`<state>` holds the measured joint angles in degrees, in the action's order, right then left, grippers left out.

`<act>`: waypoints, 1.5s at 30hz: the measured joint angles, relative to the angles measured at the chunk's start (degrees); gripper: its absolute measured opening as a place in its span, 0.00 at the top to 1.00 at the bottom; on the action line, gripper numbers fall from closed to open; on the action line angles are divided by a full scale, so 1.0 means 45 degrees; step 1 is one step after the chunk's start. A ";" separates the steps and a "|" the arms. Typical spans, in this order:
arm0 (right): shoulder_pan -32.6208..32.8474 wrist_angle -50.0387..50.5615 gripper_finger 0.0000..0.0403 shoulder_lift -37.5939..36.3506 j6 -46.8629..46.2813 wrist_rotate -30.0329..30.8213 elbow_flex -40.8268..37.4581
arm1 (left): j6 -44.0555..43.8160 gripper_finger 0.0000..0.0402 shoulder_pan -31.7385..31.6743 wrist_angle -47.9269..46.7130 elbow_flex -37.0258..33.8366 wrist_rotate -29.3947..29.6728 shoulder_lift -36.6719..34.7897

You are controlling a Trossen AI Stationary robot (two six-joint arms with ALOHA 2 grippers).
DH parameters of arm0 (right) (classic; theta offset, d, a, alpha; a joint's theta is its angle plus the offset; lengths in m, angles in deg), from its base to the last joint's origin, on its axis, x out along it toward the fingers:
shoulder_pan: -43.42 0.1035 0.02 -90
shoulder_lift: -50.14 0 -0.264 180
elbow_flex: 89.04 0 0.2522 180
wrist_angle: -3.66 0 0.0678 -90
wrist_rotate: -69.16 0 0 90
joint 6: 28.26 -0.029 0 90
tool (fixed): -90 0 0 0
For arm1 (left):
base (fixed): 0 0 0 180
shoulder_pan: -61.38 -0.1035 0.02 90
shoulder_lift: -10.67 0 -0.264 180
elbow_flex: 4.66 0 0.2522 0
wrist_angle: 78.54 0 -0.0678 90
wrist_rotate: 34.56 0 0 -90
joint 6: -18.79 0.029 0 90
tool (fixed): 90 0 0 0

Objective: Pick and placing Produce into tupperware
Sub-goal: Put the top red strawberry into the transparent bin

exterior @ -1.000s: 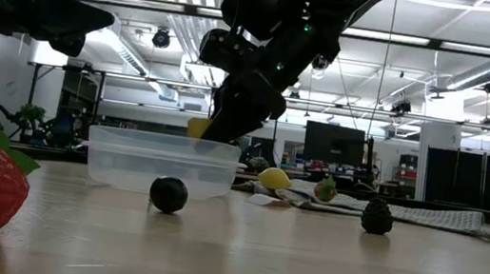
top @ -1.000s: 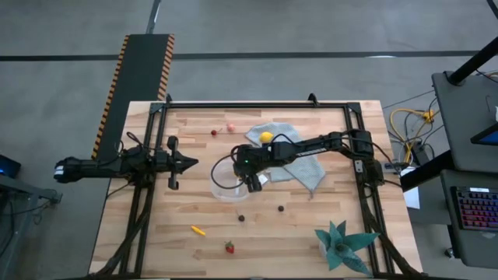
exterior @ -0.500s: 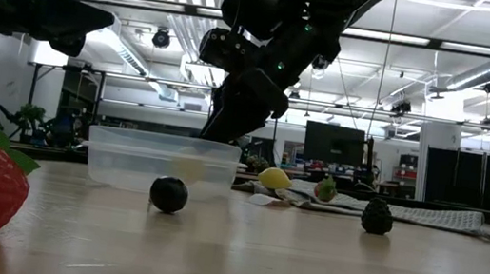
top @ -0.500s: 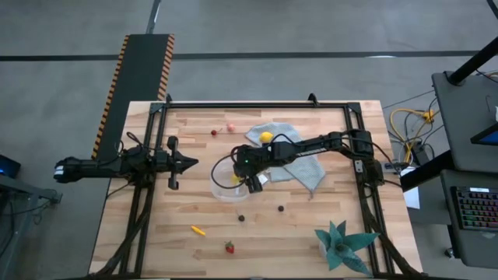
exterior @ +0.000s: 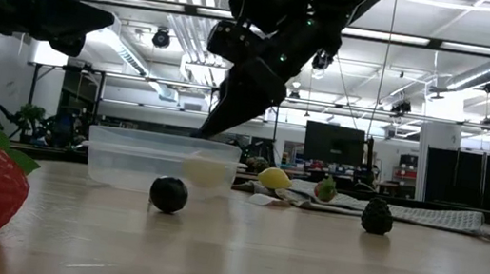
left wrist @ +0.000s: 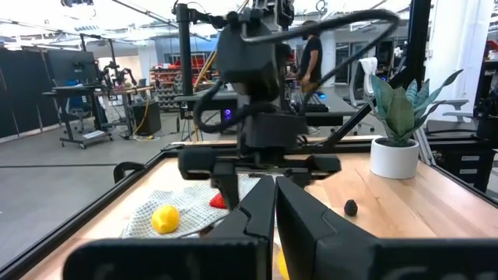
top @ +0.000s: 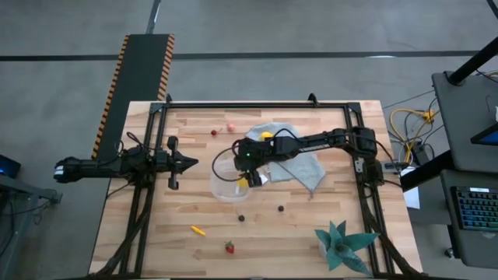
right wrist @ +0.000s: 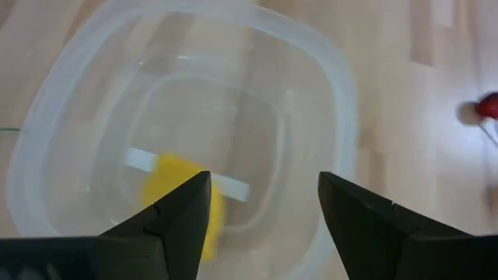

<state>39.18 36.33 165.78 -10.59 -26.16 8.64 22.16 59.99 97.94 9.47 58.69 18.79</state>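
The tupperware (top: 226, 183) is a clear square container in the middle of the table. One yellow lemon (right wrist: 177, 201) lies on its floor and shows through its wall (exterior: 205, 170) in the low view. My right gripper (right wrist: 264, 194) hangs open just above the container's right part (top: 249, 176), tilted downward, with nothing between its fingers. My left gripper (top: 191, 162) is shut and level at the table's left side, clear of everything. More produce lies loose: a second lemon (top: 266, 137) on the grey-blue cloth (top: 303, 165), a dark ball (exterior: 169, 194), a strawberry (top: 229, 247) and an orange piece (top: 198, 230).
A teal spiky plant (top: 342, 245) stands at the near right corner. Two small red fruits (top: 214, 132) (top: 231, 127) lie near the far edge, and dark berries (top: 241, 218) (top: 280, 208) lie just nearer than the container. A white strip (right wrist: 226, 185) shows through the container's floor.
My right gripper has let go of the yellow lemon it held above the tupperware's rim. The lemon has dropped inside and come to rest on the floor. The left arm has kept still.
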 joint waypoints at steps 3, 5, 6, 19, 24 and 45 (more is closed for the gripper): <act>-0.0158 0.0129 0.43 -0.0340 -0.0010 0.0098 0.0000 | 0.0000 1.00 0.0000 0.0000 0.0000 0.0000 -0.0014; -0.0281 0.0489 0.43 -0.0666 -0.0010 0.0332 0.0000 | 0.0000 1.00 0.0000 -0.0011 0.0000 0.0000 -0.0005; -0.0340 0.0663 0.43 -0.0829 -0.0010 0.0494 0.0000 | 0.0000 1.00 0.0000 -0.0029 0.0000 0.0000 -0.0005; -0.1466 0.5399 0.44 -0.3186 -0.2670 0.2234 -0.0087 | 0.0000 1.00 0.0000 -0.0019 0.0000 0.0005 -0.0005; -0.1813 0.7021 0.44 -0.3291 -0.4232 0.2229 -0.0126 | 0.0000 1.00 0.0000 -0.0015 0.0000 0.0010 0.0010; -0.1979 0.7801 0.44 -0.1367 -0.9616 0.3578 -0.0277 | 0.0000 1.00 0.0000 0.0287 0.0000 0.0005 0.0005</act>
<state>30.27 71.43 159.63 -53.86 -10.06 7.40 22.16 59.99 99.23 9.47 58.71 18.82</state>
